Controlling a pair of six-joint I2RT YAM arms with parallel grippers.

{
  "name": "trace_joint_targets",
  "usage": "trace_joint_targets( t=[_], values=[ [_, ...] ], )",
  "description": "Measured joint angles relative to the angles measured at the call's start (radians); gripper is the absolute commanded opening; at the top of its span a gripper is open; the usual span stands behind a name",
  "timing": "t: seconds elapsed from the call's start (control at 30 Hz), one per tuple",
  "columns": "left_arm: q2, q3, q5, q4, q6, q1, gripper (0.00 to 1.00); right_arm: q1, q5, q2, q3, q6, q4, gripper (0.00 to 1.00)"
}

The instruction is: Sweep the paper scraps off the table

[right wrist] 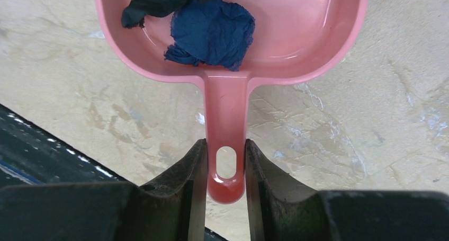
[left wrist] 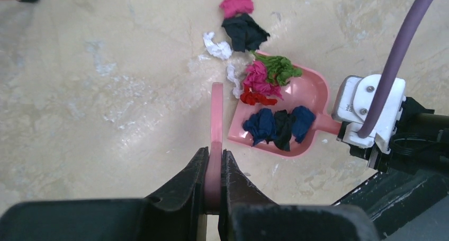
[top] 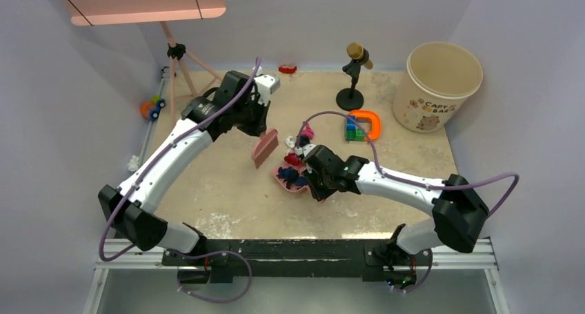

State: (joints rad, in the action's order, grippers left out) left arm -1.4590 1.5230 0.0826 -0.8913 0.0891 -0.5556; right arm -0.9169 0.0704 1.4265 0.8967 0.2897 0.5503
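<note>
— The left gripper (left wrist: 214, 155) is clamped tight on the flat pink handle of the brush (top: 265, 149). The right gripper (right wrist: 225, 148) pinches the handle of the dustpan (left wrist: 312, 90), right at its hanging hole.

— And the paper scraps (left wrist: 244, 33)?

— Split. Navy, black and blue wads sit deep in the pan, and magenta, red and green ones straddle its lip. White shreds, a black wad and a magenta one lie loose on the table (left wrist: 95, 108), about mid-surface, off the end of the lip nearer the far edge.

— Which way from the brush?

— Toward the right edge and a touch farther back. The brush's long axis runs roughly near-to-far, almost parallel to the line of loose wads. The pan's mouth faces the brush, toward the left edge.

— So the left arm does it.

— I'd judge so, since it is nearer and has the tool. The head would need to get to the far side of the loose wads, then draw them toward the near edge and into the mouth.

— Handling?

— Crumpled, wrinkly paper, probably light and apt to skitter. The pan is smooth, glossy plastic with a shallow rim. The tabletop is matte, mottled beige. Whether the bristles touch it, I cannot tell.
</note>
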Motion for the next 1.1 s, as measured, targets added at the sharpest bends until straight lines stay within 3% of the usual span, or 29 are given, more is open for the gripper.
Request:
trace_joint_targets(
  t=[0.37,0.67,0.97,1.1],
  values=[
    [0.122,-0.102,-0.265,0.071,0.037,0.031,0.00,-0.039,0.068,-0.216,-0.068,0.038,-0.072,0.00],
    [0.220,-0.166,-0.410,0.132,0.061,0.036,0.00,-0.040,0.173,-0.392,-0.061,0.091,-0.004,0.00],
    [0.217,-0.168,-0.406,0.136,0.068,0.038,0.00,-0.037,0.311,-0.492,0.163,0.158,0.216,0.00],
    [0.211,-0.168,-0.393,0.136,0.068,0.038,0.00,0.027,0.339,-0.488,0.319,0.166,0.323,0.00]
  ],
)
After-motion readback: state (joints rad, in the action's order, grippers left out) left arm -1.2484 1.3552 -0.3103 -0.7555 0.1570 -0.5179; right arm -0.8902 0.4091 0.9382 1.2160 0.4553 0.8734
